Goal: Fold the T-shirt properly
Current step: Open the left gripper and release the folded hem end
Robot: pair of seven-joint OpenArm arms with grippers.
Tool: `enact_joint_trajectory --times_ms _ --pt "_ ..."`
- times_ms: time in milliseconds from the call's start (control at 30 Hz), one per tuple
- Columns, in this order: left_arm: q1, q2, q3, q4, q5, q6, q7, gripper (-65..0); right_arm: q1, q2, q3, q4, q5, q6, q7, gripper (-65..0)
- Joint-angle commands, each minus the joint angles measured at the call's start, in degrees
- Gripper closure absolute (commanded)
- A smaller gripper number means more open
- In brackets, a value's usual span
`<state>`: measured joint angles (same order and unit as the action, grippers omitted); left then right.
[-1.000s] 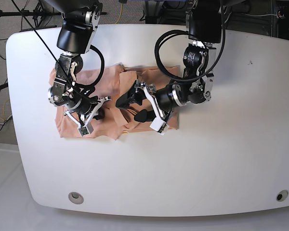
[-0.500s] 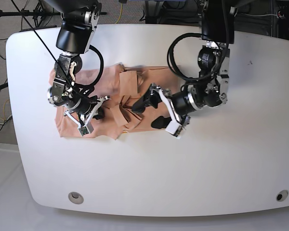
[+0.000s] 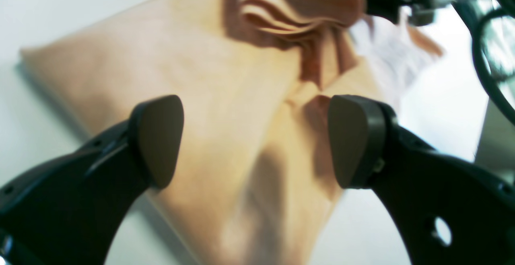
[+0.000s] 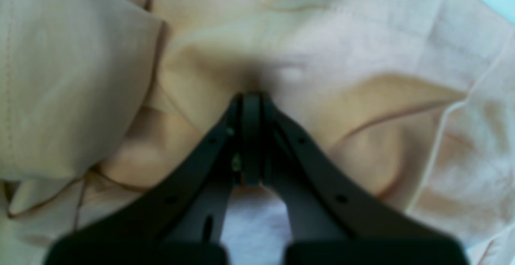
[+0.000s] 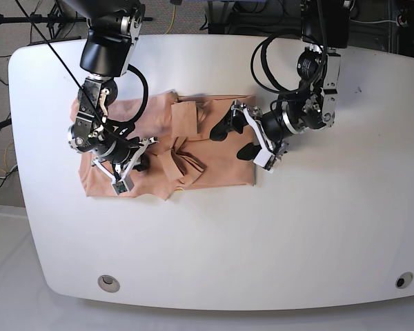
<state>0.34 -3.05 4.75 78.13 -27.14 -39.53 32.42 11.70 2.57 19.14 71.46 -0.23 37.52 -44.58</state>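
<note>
The peach T-shirt (image 5: 221,162) lies wrinkled on the white table (image 5: 317,227), with a bunched fold near its middle (image 5: 183,162). My right gripper (image 5: 143,157) rests on the shirt's left half. In the right wrist view this right gripper (image 4: 249,100) is shut, and the T-shirt (image 4: 362,35) puckers at its tips. My left gripper (image 5: 233,141) hovers open over the shirt's right half. From the left wrist camera, the left gripper (image 3: 255,140) has its pads (image 3: 157,140) wide apart with nothing between them, above the flat T-shirt (image 3: 225,76).
Black cables (image 5: 262,62) loop off the left arm above the shirt's far right corner. Two round fittings (image 5: 109,281) (image 5: 400,281) sit near the table's front edge. White table surface stretches to the front and right of the shirt.
My left arm has drawn back to the right and towards the far edge, jaws still open, away from the shirt's middle. The shirt's right part now lies flatter. The right arm has not moved.
</note>
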Motion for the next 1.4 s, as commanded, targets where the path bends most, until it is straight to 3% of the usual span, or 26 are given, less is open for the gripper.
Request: enact_joint_trajectory --times_ms 0,167,600,800,1267,1367 --pt "0.4 0.2 0.1 -1.5 0.5 -0.5 -3.8 -52.8 -1.0 0.4 0.0 -0.9 -5.1 -0.2 -7.6 0.0" --pt "0.9 0.2 0.1 -5.0 2.2 -0.5 -7.2 -52.8 -0.9 0.4 0.0 -0.8 -5.0 -0.2 -7.6 0.0" --pt "0.7 -0.1 0.0 -7.3 3.1 -0.5 -7.2 -51.1 -0.4 0.3 0.0 4.1 -5.2 -0.2 -7.9 0.0" --pt "0.7 -0.2 0.0 -2.9 3.1 -0.5 -6.9 -43.1 -0.2 0.3 0.0 4.5 -5.1 -0.2 -9.4 0.0" --pt "-0.4 0.2 0.0 5.5 3.4 -0.5 -2.1 -42.2 -0.2 0.2 0.0 6.1 -4.9 -0.2 -9.4 0.0" --pt "-0.4 0.2 0.0 5.5 3.4 -0.5 -2.3 -42.2 -0.4 0.1 0.0 8.0 -4.9 -0.2 -9.9 -2.9"
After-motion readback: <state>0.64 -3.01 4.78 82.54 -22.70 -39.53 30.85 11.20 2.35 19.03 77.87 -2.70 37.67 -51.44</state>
